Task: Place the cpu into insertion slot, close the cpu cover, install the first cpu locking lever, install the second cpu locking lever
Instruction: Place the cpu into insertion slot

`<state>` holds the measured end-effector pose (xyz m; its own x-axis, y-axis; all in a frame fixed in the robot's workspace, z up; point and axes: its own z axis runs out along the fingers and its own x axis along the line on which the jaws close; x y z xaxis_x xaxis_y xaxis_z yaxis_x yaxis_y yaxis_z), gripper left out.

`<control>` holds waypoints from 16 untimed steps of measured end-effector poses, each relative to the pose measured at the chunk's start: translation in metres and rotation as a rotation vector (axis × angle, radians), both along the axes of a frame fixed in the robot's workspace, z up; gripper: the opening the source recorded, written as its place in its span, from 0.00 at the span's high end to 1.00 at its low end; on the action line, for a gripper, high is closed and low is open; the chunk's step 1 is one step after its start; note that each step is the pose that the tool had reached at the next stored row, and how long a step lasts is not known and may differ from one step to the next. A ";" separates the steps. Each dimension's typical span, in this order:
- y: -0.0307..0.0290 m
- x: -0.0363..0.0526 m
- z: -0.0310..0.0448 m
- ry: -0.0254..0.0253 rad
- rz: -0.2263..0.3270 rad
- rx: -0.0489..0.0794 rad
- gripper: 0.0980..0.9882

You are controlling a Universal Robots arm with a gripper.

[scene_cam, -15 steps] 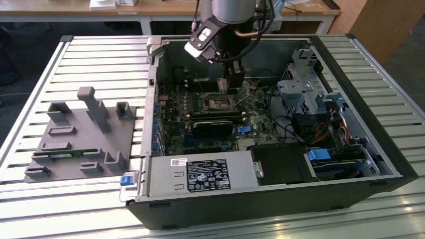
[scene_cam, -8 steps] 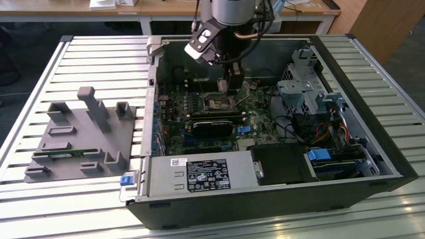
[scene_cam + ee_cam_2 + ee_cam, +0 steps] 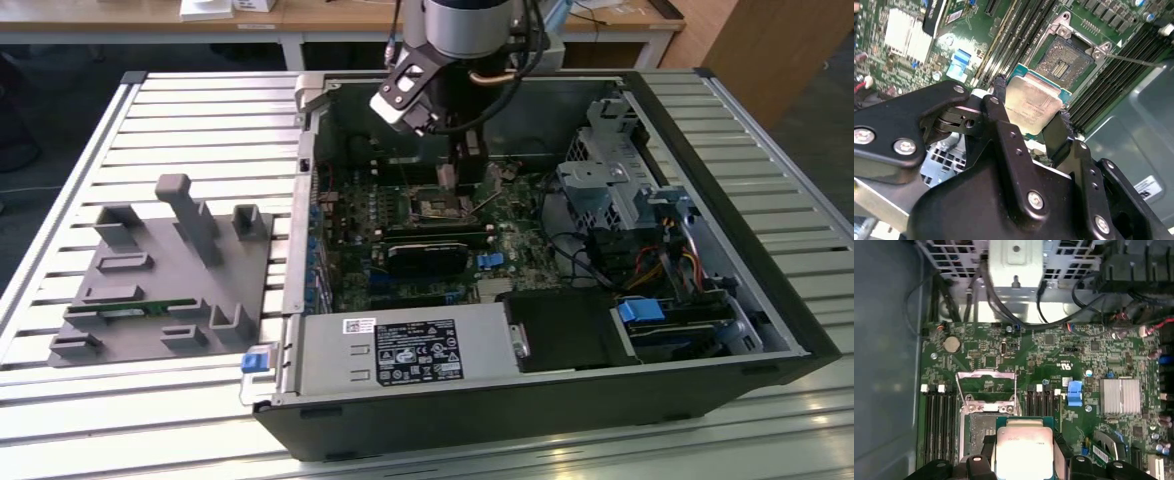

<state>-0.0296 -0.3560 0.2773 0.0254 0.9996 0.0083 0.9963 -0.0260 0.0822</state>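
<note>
**A:** Where is the chip?

**B:** The cpu (image 3: 1031, 102) sits between my fingers (image 3: 999, 92). My gripper (image 3: 1032, 107) is clenched on two opposite edges of it, metal top up. The insertion slot (image 3: 1064, 61) lies just beyond my fingertips, contacts bare, and looks apart from the chip. The cpu cover (image 3: 985, 374) stands raised on the slot's far side.

**A:** What could spoil it?

**B:** Tilt or twist, I judge. If the chip meets the slot skewed or off-square, an edge could scrape those fine contacts and bend them. I hold only thin edges, so a slip could drop it onto the socket. The memory slots (image 3: 1104, 75) run close beside my fingers and could catch one.

**A:** What can't you make out?

**B:** The chip's underside and its alignment notches. My own fingers cover two of its edges. I cannot tell how high it hangs above the slot. In the first wrist view the chip overlaps the slot's near part.
</note>
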 end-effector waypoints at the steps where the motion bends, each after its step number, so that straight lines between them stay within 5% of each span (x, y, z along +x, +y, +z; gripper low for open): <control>1: 0.0000 0.0000 -0.0013 -0.0001 -0.018 0.000 0.50; 9: 0.0001 0.0000 -0.0099 0.0001 -0.149 0.000 0.50; 16: 0.0004 0.0000 -0.0153 0.0000 -0.054 0.000 0.50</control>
<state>-0.0296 -0.3555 0.2620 0.0789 0.9968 0.0082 0.9935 -0.0793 0.0822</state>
